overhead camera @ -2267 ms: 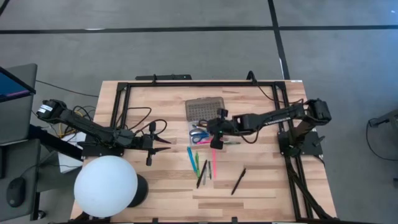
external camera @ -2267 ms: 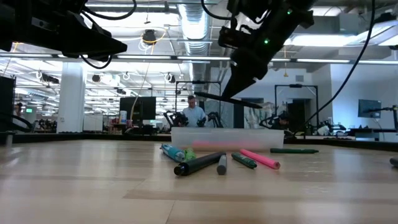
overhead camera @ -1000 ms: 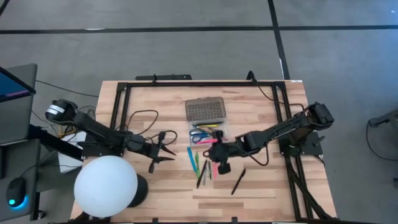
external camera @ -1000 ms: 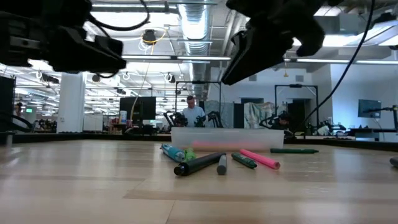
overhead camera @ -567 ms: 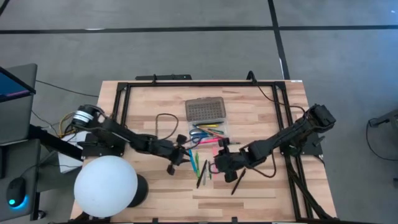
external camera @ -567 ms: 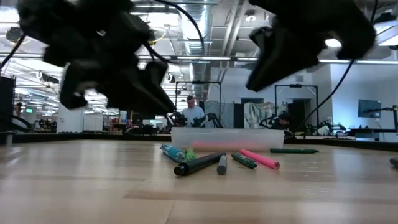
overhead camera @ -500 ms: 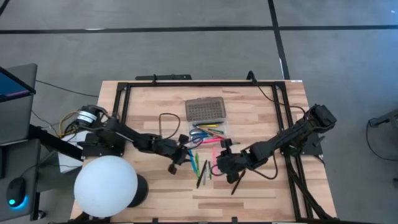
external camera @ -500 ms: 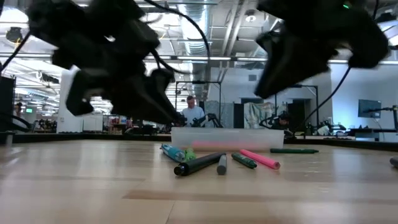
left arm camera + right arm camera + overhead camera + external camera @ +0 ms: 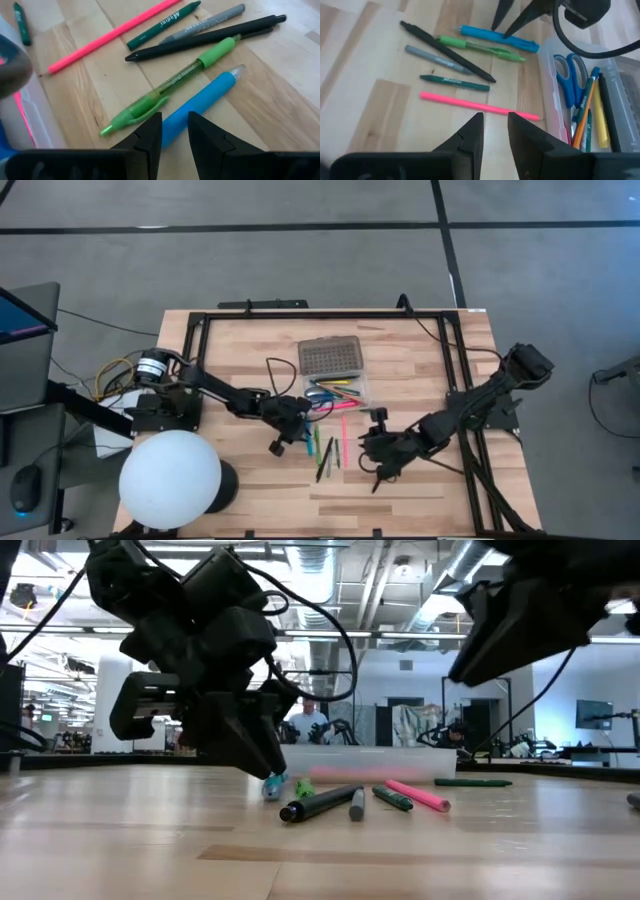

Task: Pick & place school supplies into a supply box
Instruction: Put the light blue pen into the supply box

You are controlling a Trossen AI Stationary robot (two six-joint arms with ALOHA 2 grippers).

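Blue pen [image 9: 196,105] lies flat, lengthwise between left jaws.

My supply box [image 9: 334,378] lies open, scissors [image 9: 568,70] and several pens inside. Just beside it on the wood lie a blue pen [image 9: 200,105], green pen [image 9: 170,87], black pen [image 9: 200,38], grey, possibly a marker [image 9: 202,23], and pink pencil [image 9: 112,34].

left arm reaches far out, low | left gripper [image 9: 300,431] fingers a little apart | right arm stretched, low | right gripper [image 9: 372,467] fingers a little apart
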